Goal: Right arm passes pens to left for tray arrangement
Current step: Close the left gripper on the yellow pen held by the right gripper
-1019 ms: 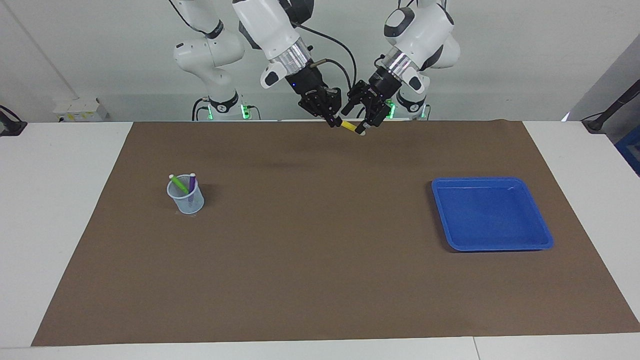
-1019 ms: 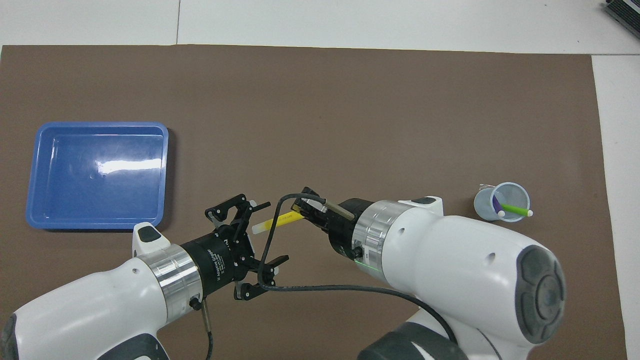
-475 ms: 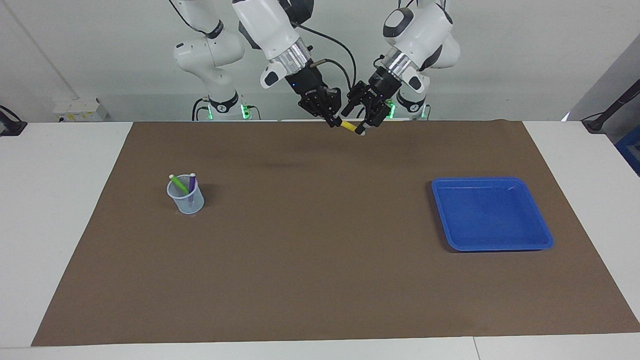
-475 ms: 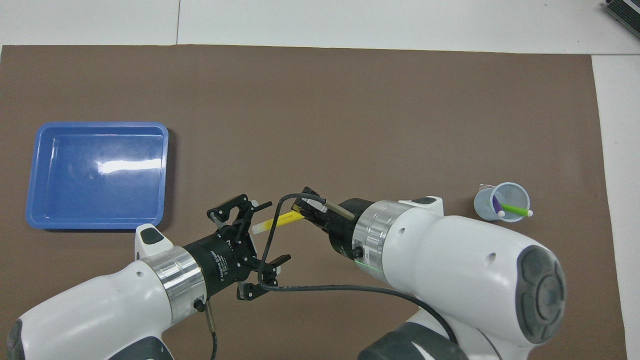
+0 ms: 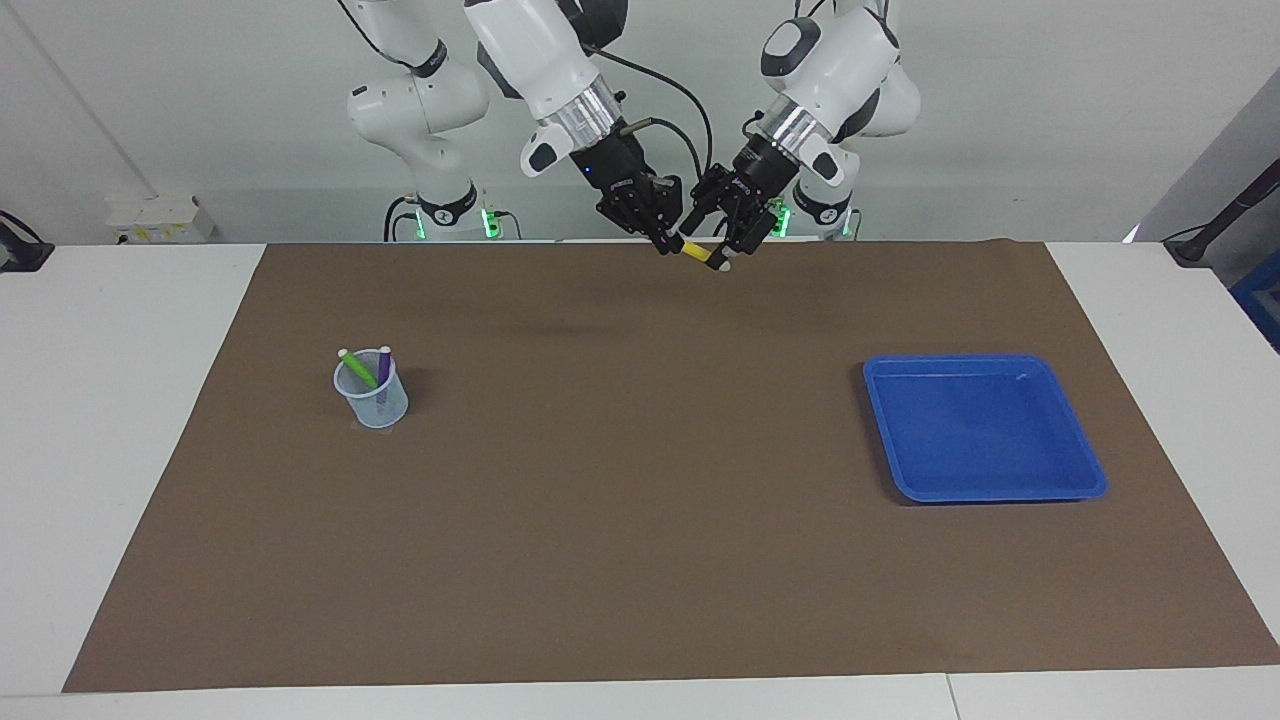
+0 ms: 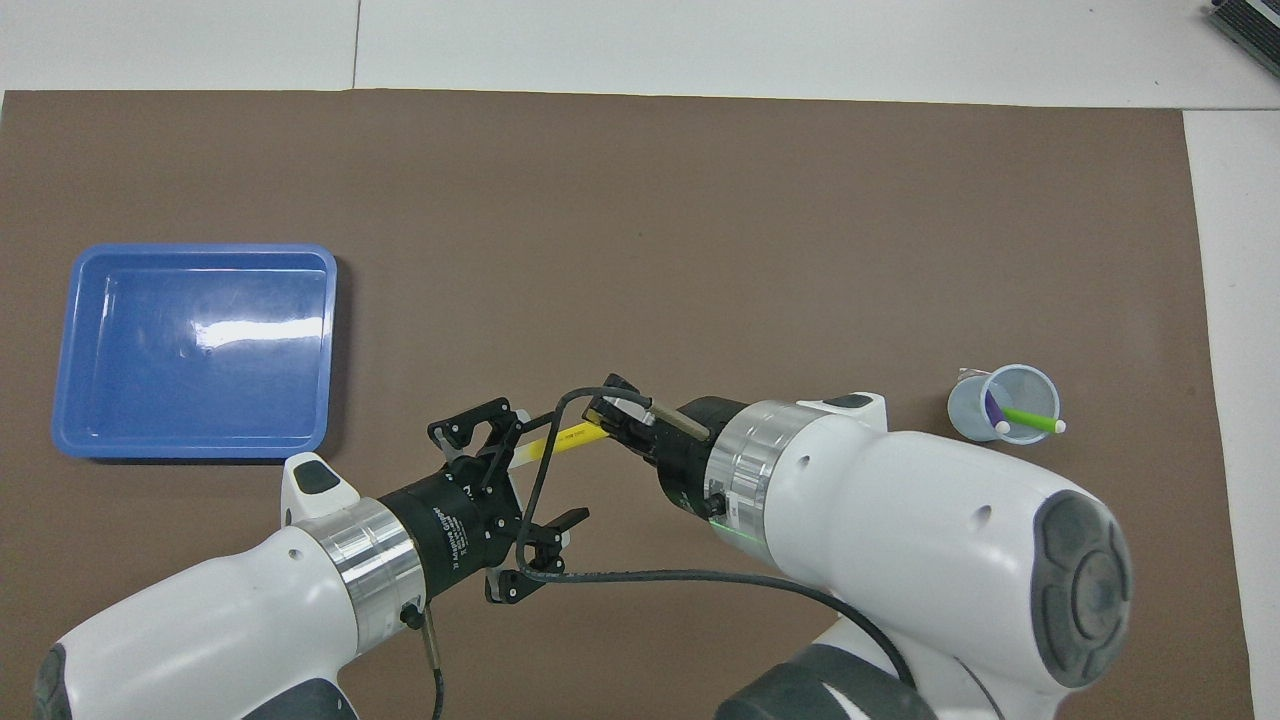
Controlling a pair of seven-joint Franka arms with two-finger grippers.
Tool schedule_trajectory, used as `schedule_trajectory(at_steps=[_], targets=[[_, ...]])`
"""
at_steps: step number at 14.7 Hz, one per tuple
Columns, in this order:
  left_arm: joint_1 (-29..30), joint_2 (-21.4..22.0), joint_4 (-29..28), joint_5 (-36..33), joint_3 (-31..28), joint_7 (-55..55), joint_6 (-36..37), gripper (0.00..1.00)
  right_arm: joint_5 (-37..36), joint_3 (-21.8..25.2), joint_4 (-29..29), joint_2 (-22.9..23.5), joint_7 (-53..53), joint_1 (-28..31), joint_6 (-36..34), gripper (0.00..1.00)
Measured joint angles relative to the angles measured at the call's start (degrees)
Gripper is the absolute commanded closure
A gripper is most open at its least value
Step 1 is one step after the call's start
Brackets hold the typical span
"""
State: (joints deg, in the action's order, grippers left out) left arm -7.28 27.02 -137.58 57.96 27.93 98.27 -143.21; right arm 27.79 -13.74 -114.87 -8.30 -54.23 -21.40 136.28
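Holding yellow pen [image 5: 698,251]: right gripper [image 5: 668,243] (left gripper [image 5: 729,250] astride whitish end).

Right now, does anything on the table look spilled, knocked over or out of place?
Nothing stands out. The cup stands upright with the green pen and purple pen in it, and the blue tray lies flat. The right gripper holds the yellow pen in the air, with the left gripper at its whitish end.

left end effector [image 6: 520,470] | moved in around yellow pen [image 6: 562,441] | jaws narrowing
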Motion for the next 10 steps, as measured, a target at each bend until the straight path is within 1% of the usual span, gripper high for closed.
schedule_trajectory(at_steps=[5, 8, 10], targets=[[0.0, 0.0, 0.0, 0.0, 0.1, 0.1, 0.0, 0.18, 0.0, 0.0, 0.0, 0.0, 0.0, 0.0, 0.0, 1.00], [0.0, 0.0, 0.0, 0.0, 0.1, 0.1, 0.0, 0.31, 0.0, 0.0, 0.0, 0.0, 0.0, 0.0, 0.0, 1.00], [0.1, 0.0, 0.0, 0.0, 0.0, 0.1, 0.1, 0.32, 0.0, 0.0, 0.0, 0.0, 0.0, 0.0, 0.0, 1.00]])
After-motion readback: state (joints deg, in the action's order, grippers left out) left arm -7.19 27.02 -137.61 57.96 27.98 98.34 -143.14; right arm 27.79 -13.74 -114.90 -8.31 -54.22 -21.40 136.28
